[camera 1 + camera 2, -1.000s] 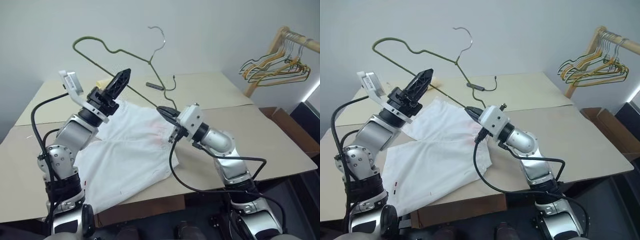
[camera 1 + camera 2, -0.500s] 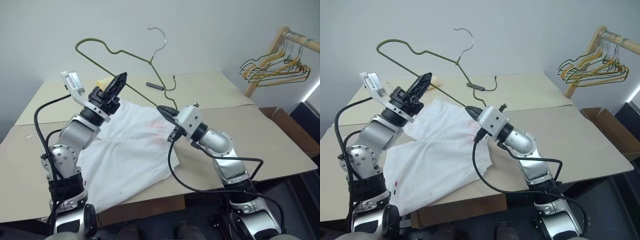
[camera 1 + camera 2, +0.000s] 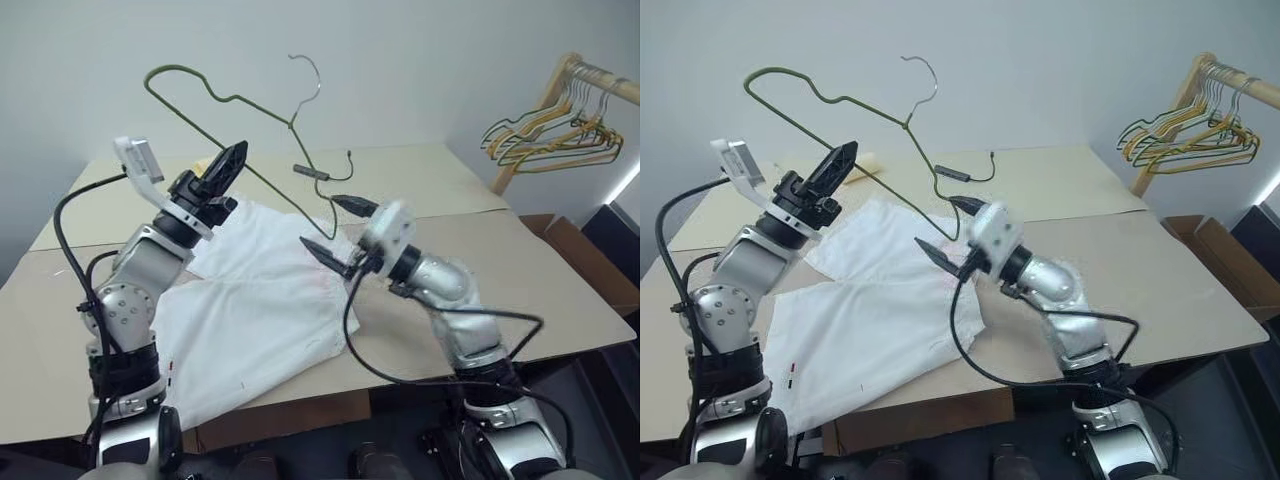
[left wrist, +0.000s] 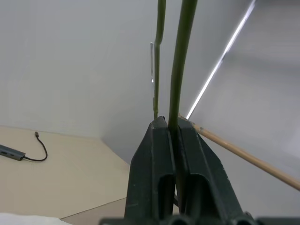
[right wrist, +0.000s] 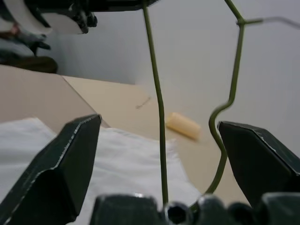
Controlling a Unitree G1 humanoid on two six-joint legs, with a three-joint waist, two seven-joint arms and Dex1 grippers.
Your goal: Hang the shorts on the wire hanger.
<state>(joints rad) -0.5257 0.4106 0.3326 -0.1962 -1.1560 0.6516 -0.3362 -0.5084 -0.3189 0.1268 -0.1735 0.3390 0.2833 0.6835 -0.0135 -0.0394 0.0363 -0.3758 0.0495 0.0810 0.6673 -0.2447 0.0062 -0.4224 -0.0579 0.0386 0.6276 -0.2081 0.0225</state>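
Right now the left gripper (image 3: 236,154) has its jaws clamped on the wire hanger (image 3: 215,98), pinching the long straight bottom wire, and holds it up in the air at upper left of the frame, hook topmost. In the left wrist view the green wire runs between the shut fingers (image 4: 154,154). The right gripper (image 3: 338,228) sits mid-frame with jaws spread wide apart, one on each side of the hanger's lower corner, not gripping it. The shorts (image 3: 262,305) lie flat and spread on the tan surface (image 3: 520,260), lower left of centre, under both arms. A small yellowish block (image 5: 183,125) lies behind the shorts. A cable with adapter (image 3: 322,172) lies farther back. A bunch of hangers (image 3: 550,140) hangs on a wooden rack at upper right.
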